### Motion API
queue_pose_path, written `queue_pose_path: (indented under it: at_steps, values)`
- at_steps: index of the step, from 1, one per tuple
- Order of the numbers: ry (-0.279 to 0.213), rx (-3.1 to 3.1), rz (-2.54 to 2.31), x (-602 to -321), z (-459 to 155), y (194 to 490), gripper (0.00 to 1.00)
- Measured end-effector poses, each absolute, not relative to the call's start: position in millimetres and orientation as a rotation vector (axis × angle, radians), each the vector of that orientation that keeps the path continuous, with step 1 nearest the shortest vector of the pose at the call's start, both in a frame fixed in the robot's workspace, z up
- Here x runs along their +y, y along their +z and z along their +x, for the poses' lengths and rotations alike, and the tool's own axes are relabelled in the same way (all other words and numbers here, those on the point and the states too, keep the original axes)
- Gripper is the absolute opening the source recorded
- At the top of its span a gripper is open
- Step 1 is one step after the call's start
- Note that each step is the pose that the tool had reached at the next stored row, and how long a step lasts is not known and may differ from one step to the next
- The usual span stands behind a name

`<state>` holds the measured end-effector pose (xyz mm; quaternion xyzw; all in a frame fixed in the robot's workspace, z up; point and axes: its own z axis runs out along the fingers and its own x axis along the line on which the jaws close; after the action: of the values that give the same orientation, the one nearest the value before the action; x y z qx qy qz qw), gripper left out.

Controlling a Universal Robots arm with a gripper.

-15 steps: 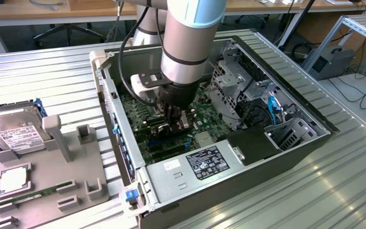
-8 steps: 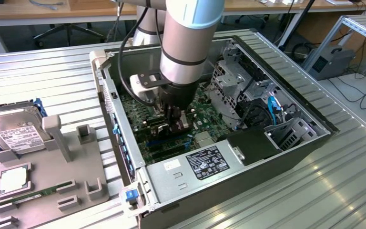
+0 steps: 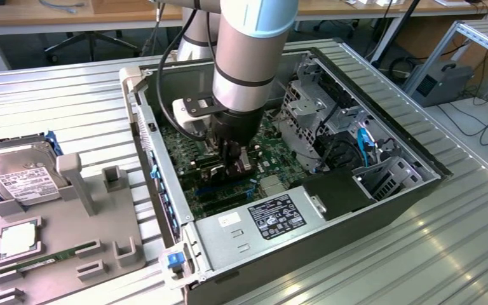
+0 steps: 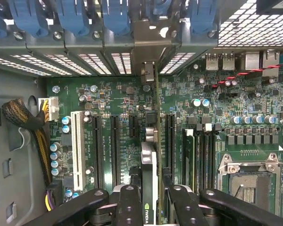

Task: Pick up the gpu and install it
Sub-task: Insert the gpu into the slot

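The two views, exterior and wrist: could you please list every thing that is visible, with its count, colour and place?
computer case: one, dark grey, lying open on the metal table
motherboard: one, green, on the floor of the case
gpu: one, green board seen edge-on, standing upright over the dark slots, held between the fingers
power supply: one, silver with a black label, at the near end of the case
hard drive: one, silver with a white label, at the exterior view's left
grey fixture tray: one, beside the case, at the exterior view's left
memory stick: one, green, in the tray
gripper: one, black, closed on the gpu inside the case
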<state>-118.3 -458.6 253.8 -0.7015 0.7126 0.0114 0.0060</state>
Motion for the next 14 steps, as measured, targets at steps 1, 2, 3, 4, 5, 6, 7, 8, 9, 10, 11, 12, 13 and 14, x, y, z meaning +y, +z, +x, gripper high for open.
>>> queue_pose_path:
  at_steps: [1,2,3,4,5,6,7,8,9,10,11,12,13,14]
  values:
    - [0.036,2.23,-2.195,-458.6,-118.3,253.8,0.27]
    - [0.036,2.23,-2.195,-458.6,-118.3,253.8,0.27]
    - [0.036,2.23,-2.195,-458.6,-118.3,253.8,0.27]
    - [0.036,2.23,-2.195,-458.6,-118.3,253.8,0.27]
    - [0.036,2.23,-2.195,-458.6,-118.3,253.8,0.27]
    - [0.036,2.23,-2.195,-458.6,-118.3,253.8,0.27]
    - [0.036,2.23,-2.195,-458.6,-118.3,253.8,0.27]
    - [0.036,2.23,-2.195,-458.6,-118.3,253.8,0.27]
    - [0.036,2.23,-2.195,-458.5,-118.3,254.3,0.27]
    - [0.036,2.23,-2.195,-458.5,-118.3,255.0,0.27]
    - [0.036,2.23,-2.195,-458.6,-118.4,256.7,0.27]
    - [0.036,2.23,-2.195,-458.6,-118.3,257.7,0.27]
    - [0.036,2.23,-2.195,-458.6,-118.3,257.8,0.27]
    - [0.036,2.23,-2.195,-458.5,-118.3,257.8,0.27]
